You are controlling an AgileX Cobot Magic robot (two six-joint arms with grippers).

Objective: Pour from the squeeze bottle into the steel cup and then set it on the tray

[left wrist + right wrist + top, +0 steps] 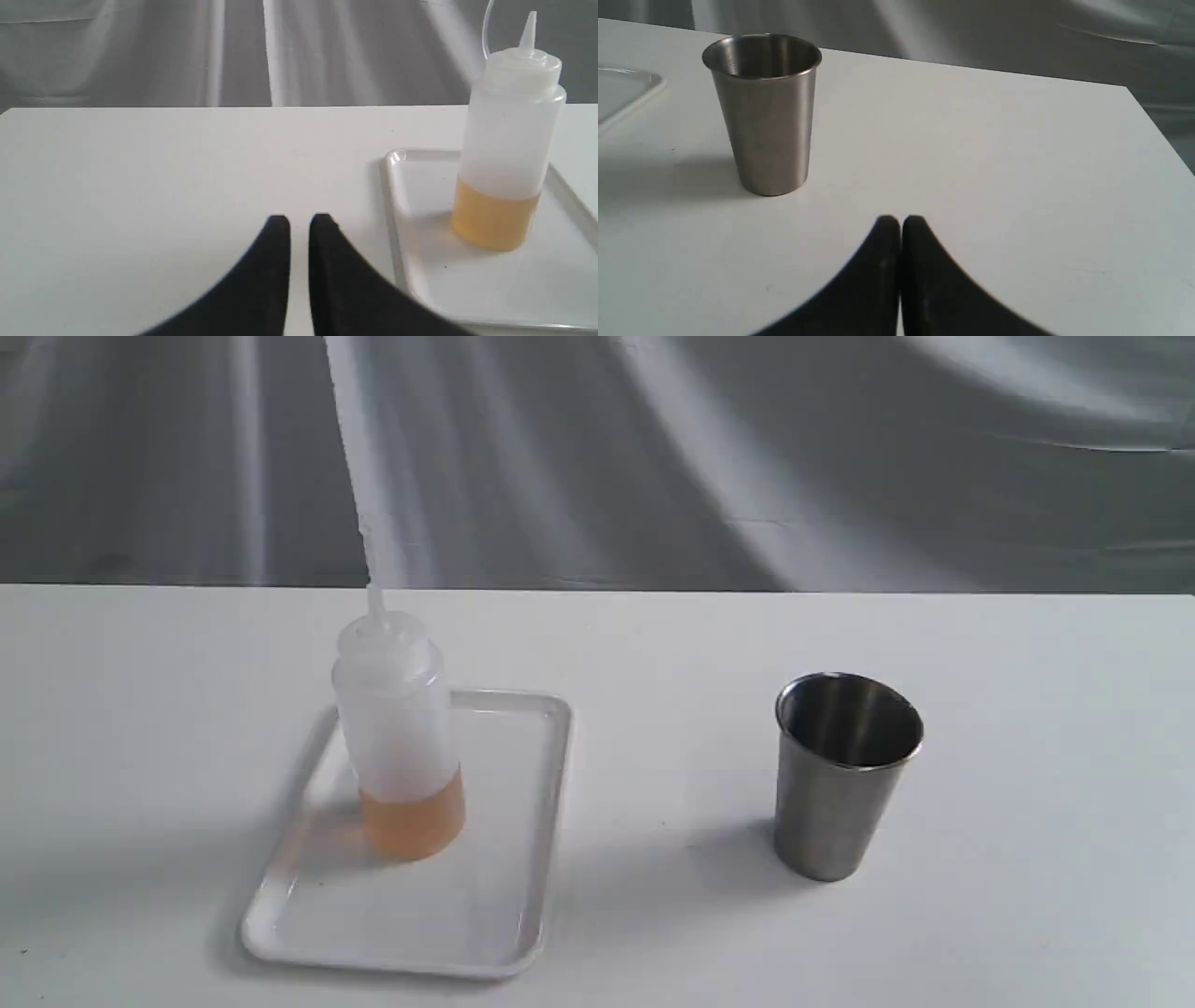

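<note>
The squeeze bottle [397,737] stands upright on the middle of the white tray [509,905], left of the table's middle, with amber liquid in its lower third. The steel cup [845,775] stands upright on the table to the right, apart from the tray. Neither gripper shows in the exterior view. In the left wrist view my left gripper [299,221] hovers over bare table beside the tray [490,289] and short of the bottle [509,140], fingertips almost together and holding nothing. In the right wrist view my right gripper [900,221] is shut and empty, short of the cup [766,116].
A white table [653,644] carries everything, with a grey draped cloth [747,457] behind it. The table's right edge [1157,126] runs near my right gripper's side. A corner of the tray [626,88] shows beyond the cup in the right wrist view.
</note>
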